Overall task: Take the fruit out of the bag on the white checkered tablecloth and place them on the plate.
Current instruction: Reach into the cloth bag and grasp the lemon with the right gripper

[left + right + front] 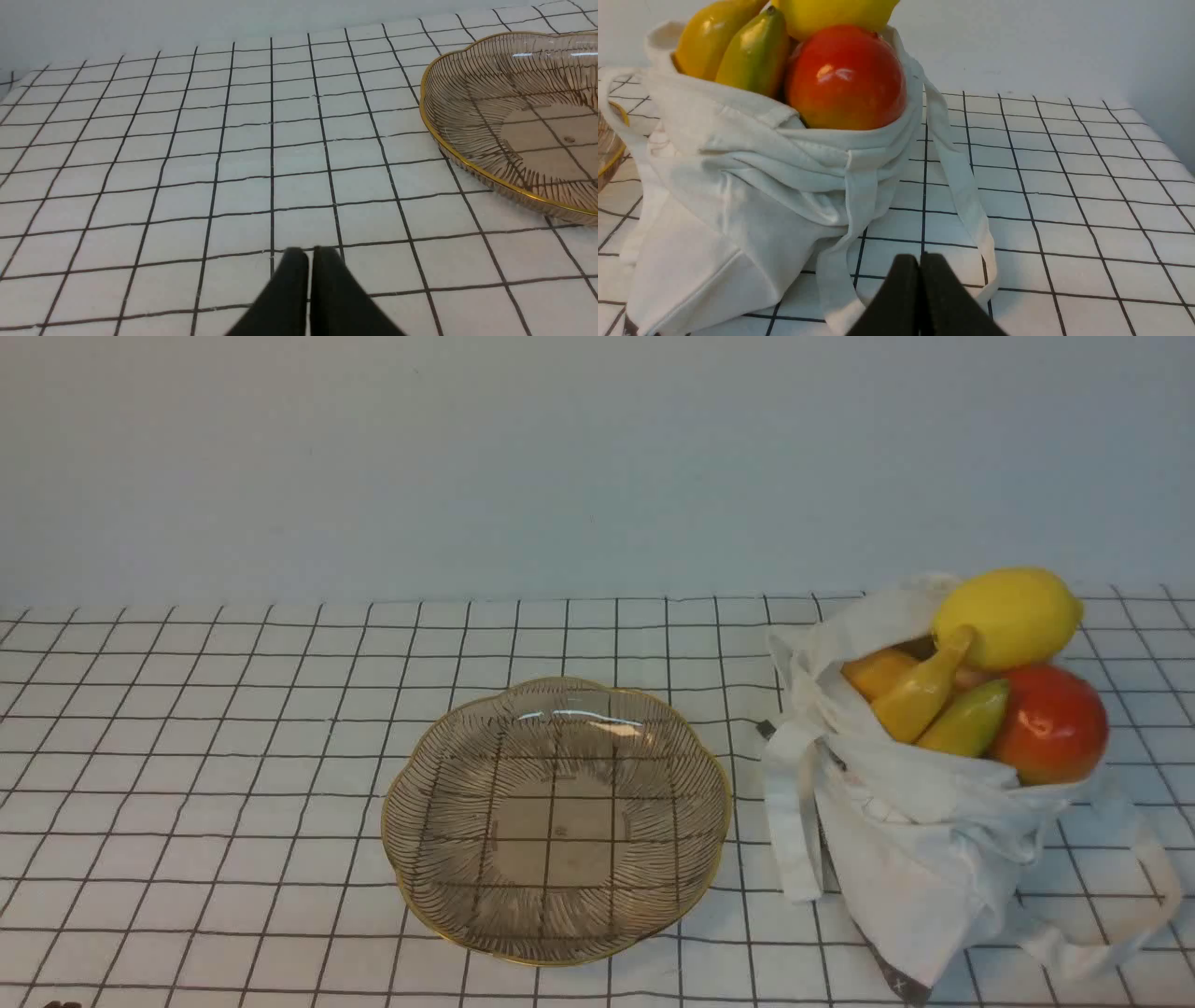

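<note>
The off-white cloth bag (924,840) stands on the white checkered tablecloth (187,756) at the right, holding a yellow lemon (1008,616), a red-orange apple (1050,723), a yellow banana (920,695), a green banana (966,721) and an orange piece (875,672). The brownish glass plate (448,896) with a gold rim sits empty at the centre. My left gripper (310,254) is shut and empty over bare cloth, apart from the plate (448,135). My right gripper (919,261) is shut and empty, just in front of the bag (738,196) and its strap (966,196). Neither gripper shows in the front view.
A plain pale wall runs behind the table's far edge (560,599). The bag's long strap loops onto the cloth at the far right (1153,896). Bare cloth lies left of the plate and, in the right wrist view, beside the bag (1087,186).
</note>
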You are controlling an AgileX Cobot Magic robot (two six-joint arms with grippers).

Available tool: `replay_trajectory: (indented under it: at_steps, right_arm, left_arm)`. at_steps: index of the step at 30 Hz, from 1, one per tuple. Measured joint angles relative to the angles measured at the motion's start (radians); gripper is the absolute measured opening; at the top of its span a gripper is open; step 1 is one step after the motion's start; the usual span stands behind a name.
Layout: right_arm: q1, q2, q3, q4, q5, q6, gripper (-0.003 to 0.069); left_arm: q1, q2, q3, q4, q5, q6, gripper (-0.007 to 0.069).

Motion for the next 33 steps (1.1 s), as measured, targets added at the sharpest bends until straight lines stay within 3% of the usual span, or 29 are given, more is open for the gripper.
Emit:
replay_trajectory:
  at_steps: [29, 33]
  right_arm:
    - [0.0, 0.0, 0.0, 0.0, 0.0, 0.0, -0.0014]
    - [0.0, 0.0, 0.008, 0.119, -0.061, 0.057, -0.0014]
  left_arm:
    - [0.0, 0.0, 0.0, 0.0, 0.0, 0.0, -0.0008]
    - [0.0, 0.0, 0.0, 0.0, 0.0, 0.0, -0.0008]
